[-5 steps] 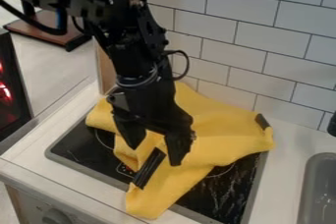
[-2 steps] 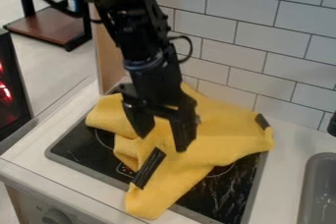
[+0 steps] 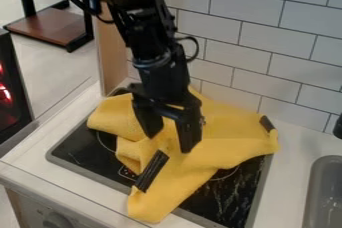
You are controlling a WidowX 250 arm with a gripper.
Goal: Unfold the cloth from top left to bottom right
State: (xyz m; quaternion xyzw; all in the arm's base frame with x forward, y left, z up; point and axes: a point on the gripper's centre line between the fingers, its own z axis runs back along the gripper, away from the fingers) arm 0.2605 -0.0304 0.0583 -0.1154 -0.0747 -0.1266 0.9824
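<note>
Illumination moderate and diffuse; source direction undetermined. Red glow noted at left edge. Pale reflections streak the glossy black cooktop.

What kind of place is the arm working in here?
Most likely a toy or mock kitchen: a black cooktop lies under the yellow cloth, a grey sink basin is set into the counter at the right, and white tiles line the wall behind.
</note>
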